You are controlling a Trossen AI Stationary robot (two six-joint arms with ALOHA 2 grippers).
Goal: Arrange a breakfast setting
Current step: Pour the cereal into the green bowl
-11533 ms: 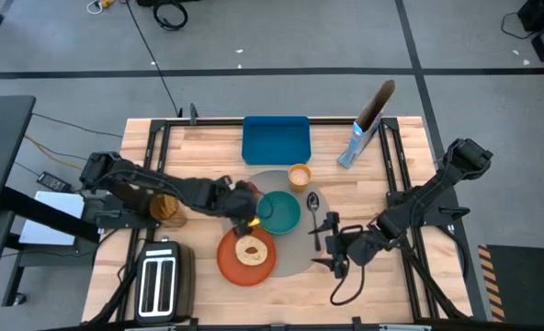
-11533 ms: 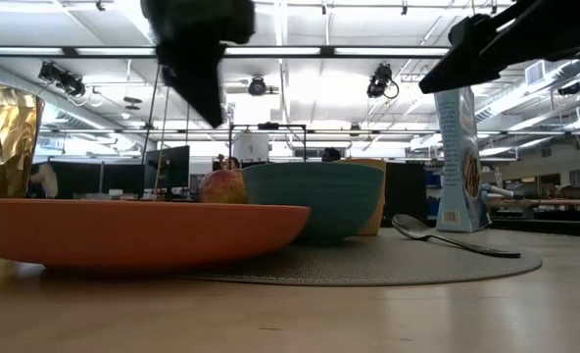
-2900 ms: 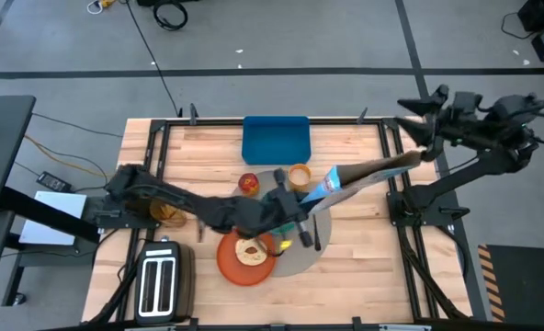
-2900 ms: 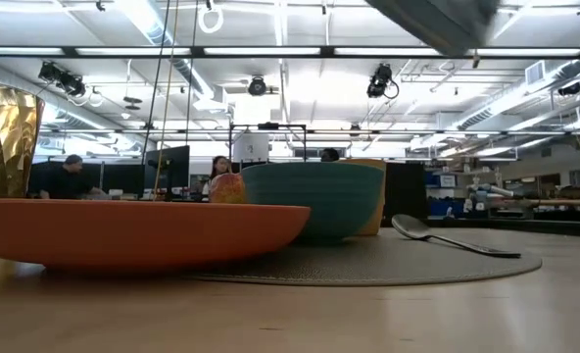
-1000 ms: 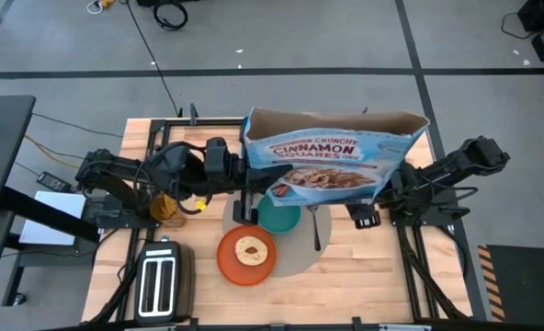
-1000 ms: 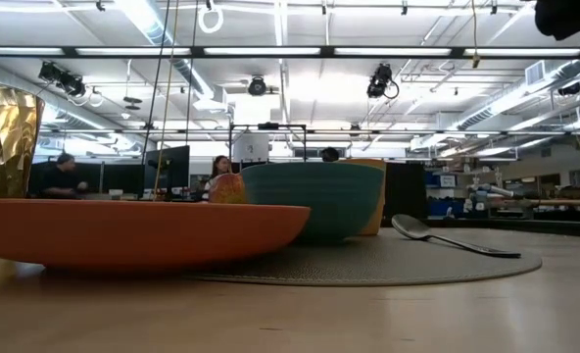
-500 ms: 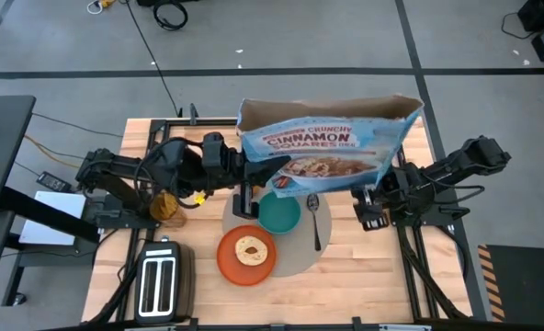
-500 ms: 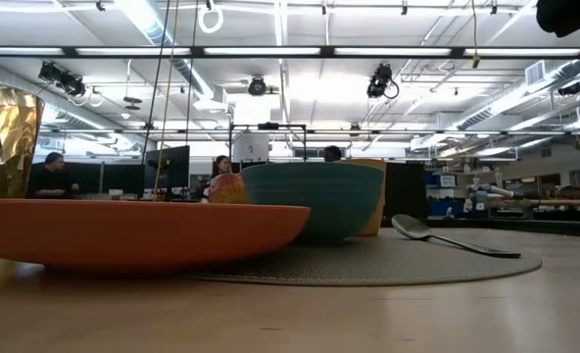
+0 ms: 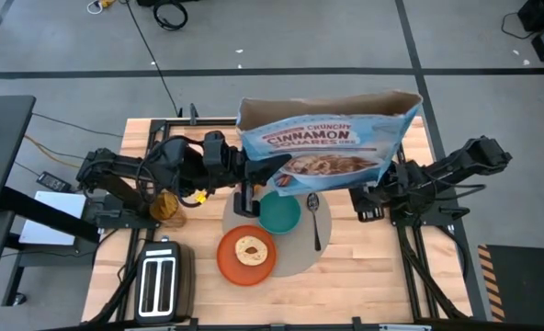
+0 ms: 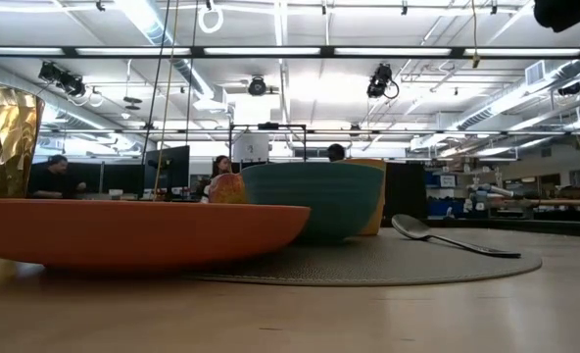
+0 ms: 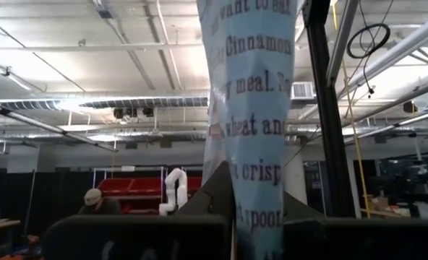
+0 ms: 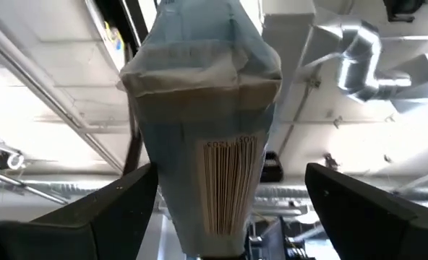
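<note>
So the blue cereal bag is up in the air over the back half of the table, front panel facing the overhead camera, open top edge pointing toward 12 o'clock. The left gripper has it pinched at the bottom corner around 8 o'clock of the bag, jaws clamped tight on the film; in the left wrist view the bag runs straight up between the dark fingers. The right gripper sits at the bag's other bottom corner, roughly 4 o'clock, jaws spread wide. From its wrist camera the bag's side gusset with the barcode hangs between the two fingers with gaps on both sides, so it looks like it's not gripping, though I can't be totally sure it isn't touching somewhere.

Under the bag is the round grey mat. On it: the teal bowl near the middle, the orange plate at about 7 o'clock overlapping the mat's edge, and the round bread sitting on the plate. The metal spoon lies just beside the bowl at 3 o'clock, handle pointing toward 6. The low view shows the same lineup, with the red apple peeking out behind the bowl.

Off the mat, a gold faceted cup stands at 9 o'clock, and the toaster is down at the 7 o'clock corner of the table.
</note>
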